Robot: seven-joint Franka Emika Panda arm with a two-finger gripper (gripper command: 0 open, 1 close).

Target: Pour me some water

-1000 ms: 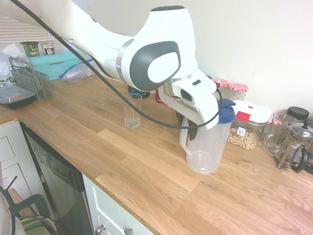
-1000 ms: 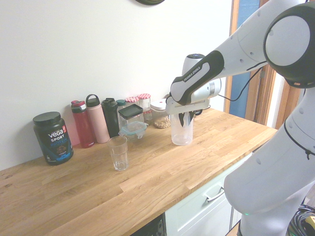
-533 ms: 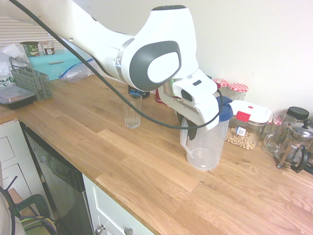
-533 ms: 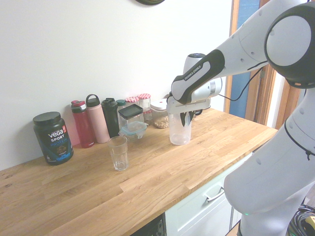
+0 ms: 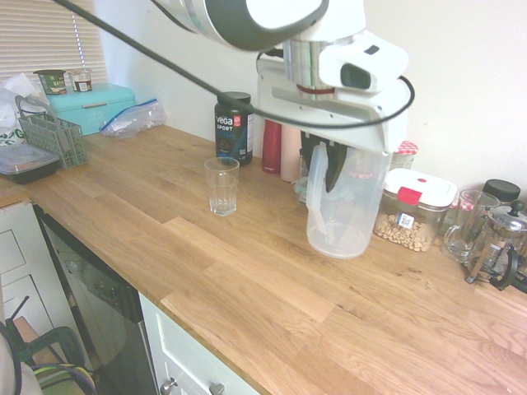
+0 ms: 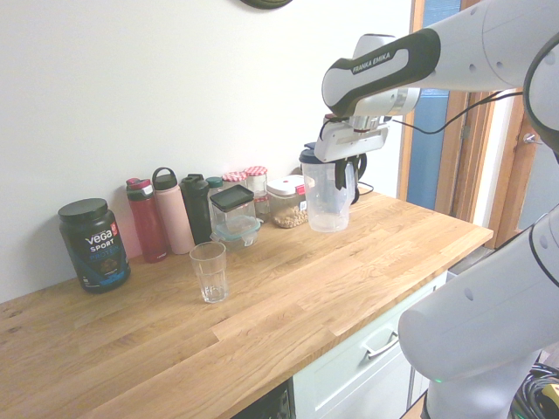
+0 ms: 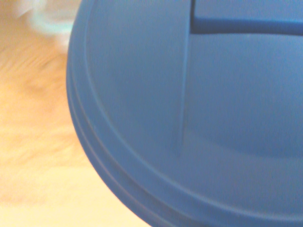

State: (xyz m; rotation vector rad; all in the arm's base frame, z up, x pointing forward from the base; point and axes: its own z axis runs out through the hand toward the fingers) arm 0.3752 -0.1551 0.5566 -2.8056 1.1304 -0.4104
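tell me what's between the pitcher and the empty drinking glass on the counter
Only bare wooden counter between the pitcher and the glass, as the second exterior view shows.

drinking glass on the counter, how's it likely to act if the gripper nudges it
The drinking glass would probably tip before sliding far, being tall and narrower at its base. Its clear, seemingly empty body looks rigid but breakable, so a hard knock could crack it.

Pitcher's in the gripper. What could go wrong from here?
The gripper has the pitcher by its handle, off to one side, so it might twist when tilted.
The nut container sits close by; a sideways swing could clip it.
The empty glass stands unsupported and might tip if bumped.
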